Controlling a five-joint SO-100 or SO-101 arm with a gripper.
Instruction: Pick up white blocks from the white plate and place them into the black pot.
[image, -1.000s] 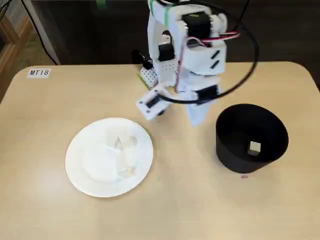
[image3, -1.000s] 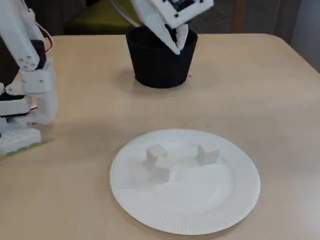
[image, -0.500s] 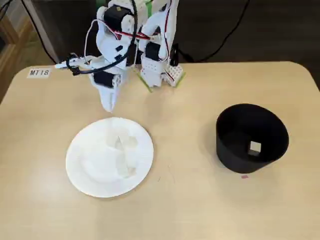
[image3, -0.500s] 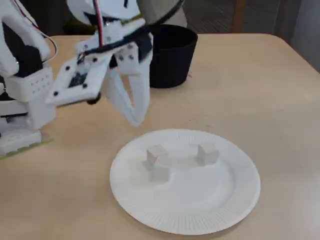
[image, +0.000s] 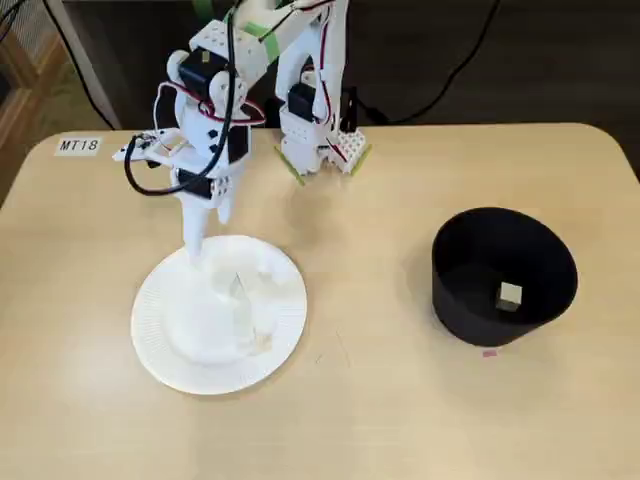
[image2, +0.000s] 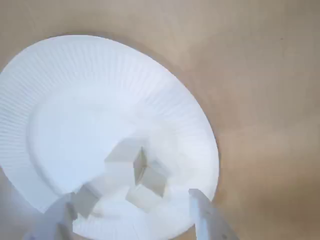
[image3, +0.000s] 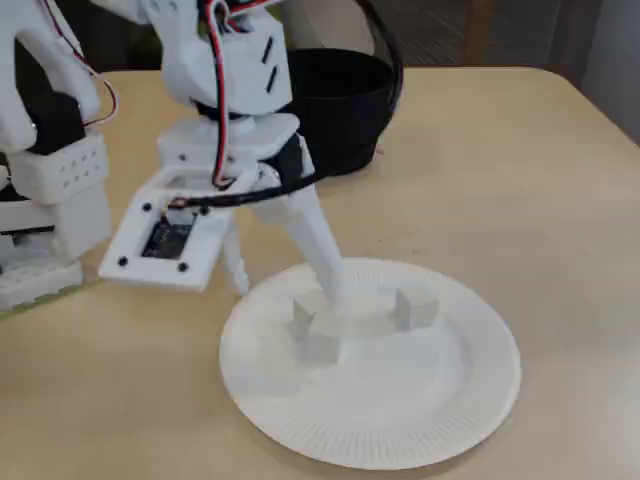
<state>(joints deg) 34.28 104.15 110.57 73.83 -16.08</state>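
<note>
One tan surface carries everything: the white plate toward the left of a fixed view and the black pot well apart from it on the right. Inside the pot one white block already lies on the floor. Three white blocks remain on the plate. In the wrist view they form a loose cluster low in the picture: a middle block and a right block lie close together, apparently touching, and a left block sits near the left finger. In another fixed view one block stands somewhat apart from the two nearer the arm. The gripper hovers over the plate with its fingers spread wide, holding nothing; the right finger stands just beyond the cluster. The deciding relation: the blocks lie directly ahead of and between the open fingers, so a short descent onto one cube appears to be the next step. As a judgement, the paired blocks crowd each other, so closing could catch two or push one aside. Cubes have no long axis to align.
</note>
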